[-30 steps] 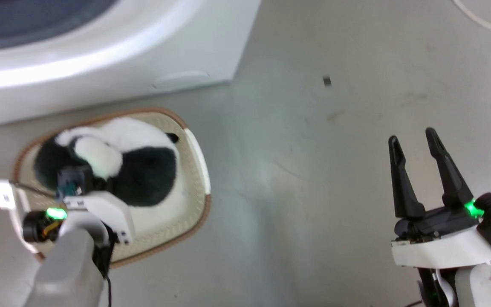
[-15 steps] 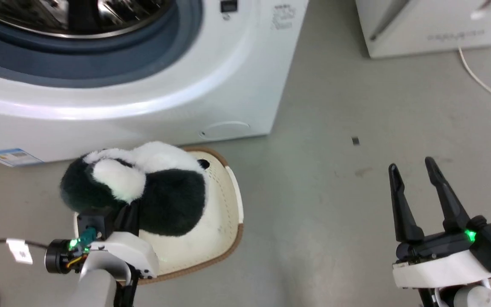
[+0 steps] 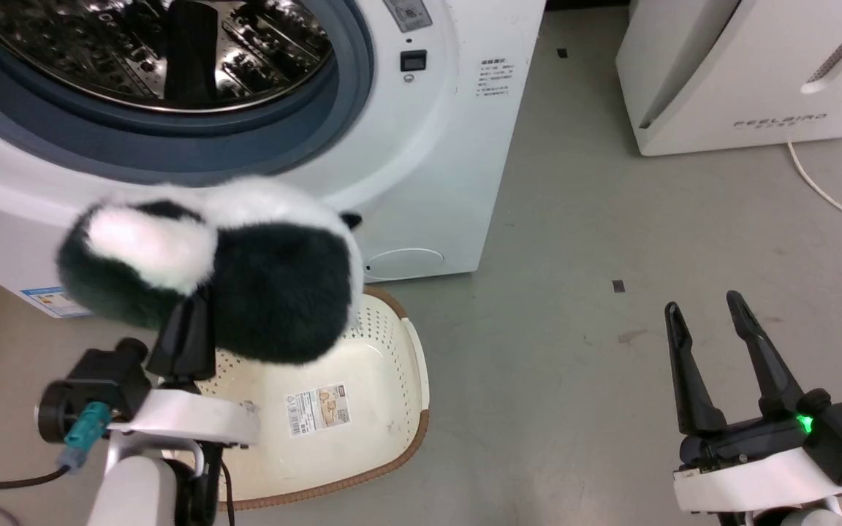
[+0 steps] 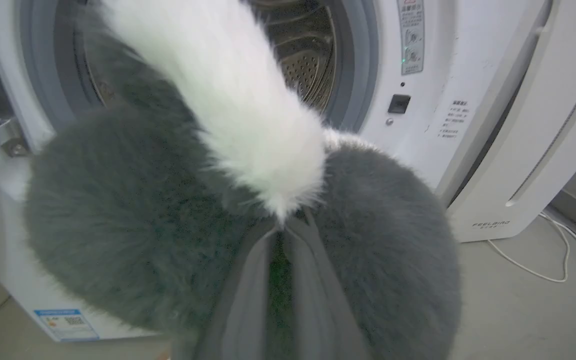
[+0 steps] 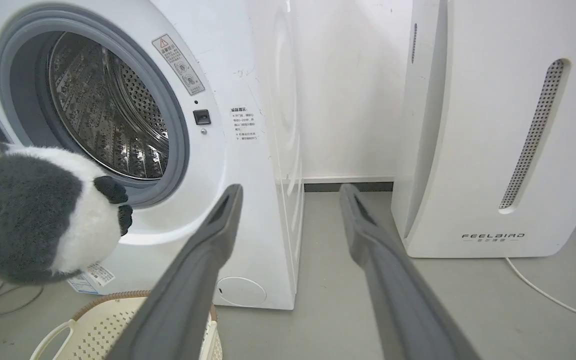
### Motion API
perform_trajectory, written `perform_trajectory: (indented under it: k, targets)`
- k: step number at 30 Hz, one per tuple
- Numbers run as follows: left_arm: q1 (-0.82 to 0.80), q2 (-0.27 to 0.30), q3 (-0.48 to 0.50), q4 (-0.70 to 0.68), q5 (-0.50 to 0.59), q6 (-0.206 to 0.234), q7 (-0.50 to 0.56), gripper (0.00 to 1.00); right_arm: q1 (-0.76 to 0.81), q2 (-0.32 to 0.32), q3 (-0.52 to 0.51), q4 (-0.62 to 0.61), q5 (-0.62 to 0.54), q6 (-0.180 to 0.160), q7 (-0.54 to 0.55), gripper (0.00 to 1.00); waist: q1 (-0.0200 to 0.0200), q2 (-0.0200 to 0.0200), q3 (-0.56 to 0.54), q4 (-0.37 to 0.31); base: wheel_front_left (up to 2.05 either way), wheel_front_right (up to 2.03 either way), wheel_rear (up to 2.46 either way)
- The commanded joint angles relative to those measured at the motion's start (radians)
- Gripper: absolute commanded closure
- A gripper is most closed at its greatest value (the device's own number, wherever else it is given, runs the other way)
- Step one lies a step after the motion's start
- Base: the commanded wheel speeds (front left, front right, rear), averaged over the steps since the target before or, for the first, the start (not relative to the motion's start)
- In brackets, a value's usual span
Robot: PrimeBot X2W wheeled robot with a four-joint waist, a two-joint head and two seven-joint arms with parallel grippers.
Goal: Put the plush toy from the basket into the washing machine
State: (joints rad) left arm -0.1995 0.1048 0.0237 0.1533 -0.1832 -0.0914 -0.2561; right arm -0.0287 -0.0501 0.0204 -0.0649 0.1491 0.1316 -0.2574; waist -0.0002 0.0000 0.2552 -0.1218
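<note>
Left gripper (image 4: 281, 230) is clamped on the toy (image 3: 275, 292): both fingers are pressed nearly together and sunk into the black fur at its underside, tips hidden in the pile. Toy hangs in the air, clear of the basket (image 3: 410, 431) and above its far-left part. It sits in front of the washer (image 3: 428, 131), level with the lower edge of the grey ring (image 3: 99, 146), outside the drum (image 3: 172, 44). White patch and white limb face up and left in the head view; the black bulk faces the robot. The right wrist view shows a gap between the toy's underside and the basket rim.

Basket sits on the floor (image 3: 574, 365) just in front of the washer, nothing inside, with its sticker (image 3: 319, 409) showing on the bottom. Washer opening is uncovered, steel drum visible.

Right gripper (image 3: 704, 303) is well off to the right over bare floor, fingers spread wide, holding nothing. White FEELBIRD unit (image 3: 742, 73) stands to the right of the washer, with a white cable (image 3: 823, 190) trailing on the floor beside it.
</note>
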Motion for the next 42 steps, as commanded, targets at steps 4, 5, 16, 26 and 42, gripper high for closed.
perform_trajectory:
  k: [4,5,16,26,42]
  targets:
    - [-0.039,-0.005,0.033,-0.098,0.018,-0.013,-0.006,1.0,0.0,0.0,0.001,-0.018,0.001,-0.001,-0.004,0.0,0.0002,0.0,0.038,-0.024,0.0,0.0,0.0]
    - [-0.055,-0.005,0.042,-0.115,0.017,-0.014,-0.006,1.0,-0.004,0.0,0.001,-0.02,0.003,-0.001,-0.004,0.0,0.0002,0.0,0.05,-0.03,0.0,0.0,0.0]
    - [-0.364,0.112,0.11,-0.093,-0.005,-0.031,-0.002,1.0,-0.059,0.0,0.0,-0.057,0.037,-0.001,-0.004,0.0,0.0002,0.0,0.237,-0.116,0.0,0.0,0.0]
    - [-0.766,0.28,0.124,0.059,-0.027,-0.035,0.079,1.0,-0.121,0.0,0.003,-0.089,0.089,-0.001,-0.004,0.0,0.0002,0.0,0.424,-0.181,0.0,0.0,0.0]
    - [-1.264,0.434,0.031,0.531,0.054,-0.028,0.218,1.0,-0.18,0.0,0.044,-0.096,0.146,-0.001,-0.004,0.0,0.0002,0.0,0.582,-0.225,0.0,0.0,0.0]
